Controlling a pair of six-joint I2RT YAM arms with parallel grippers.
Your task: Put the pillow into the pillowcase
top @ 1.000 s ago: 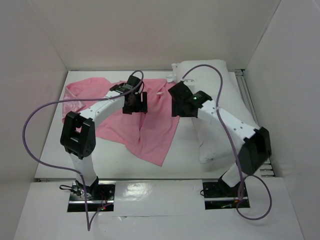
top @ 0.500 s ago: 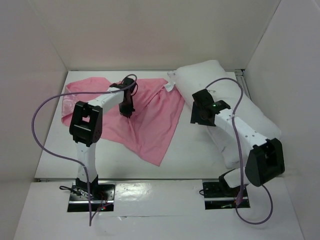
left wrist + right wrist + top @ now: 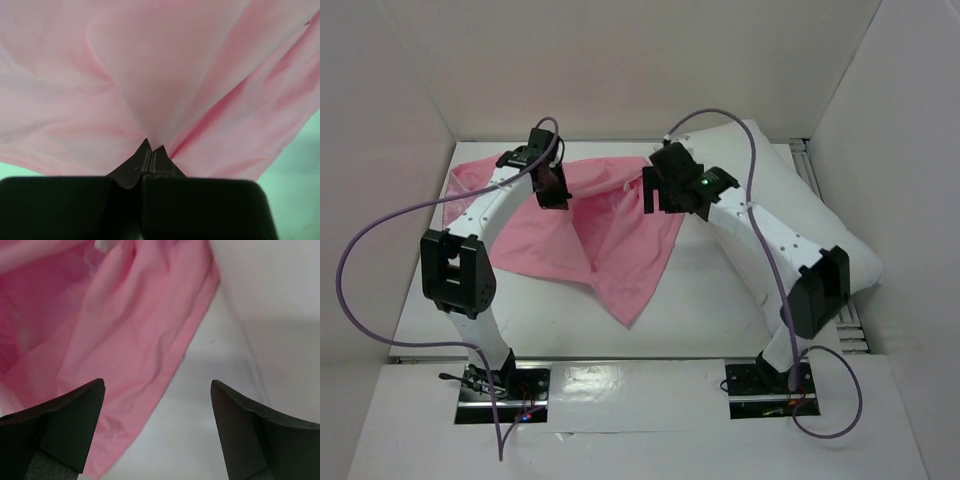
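Observation:
The pink pillowcase lies rumpled over the left and middle of the table. One fold is pulled up to my left gripper, which is shut on the pillowcase. In the left wrist view the cloth fans out from the closed tips of that gripper. The white pillow lies diagonally along the right side. My right gripper hangs open over the pillowcase's right edge, beside the pillow. In the right wrist view this gripper holds nothing; below it are pink cloth and the pillow.
White walls enclose the table on three sides. A metal rail runs along the right edge behind the pillow. Purple cables loop from both arms. Bare tabletop shows between the pillowcase and the pillow.
My left gripper has shut on the pillowcase and pulled it back and to the left. My right gripper has left the pillow, swung left over the cloth's edge and opened wider.

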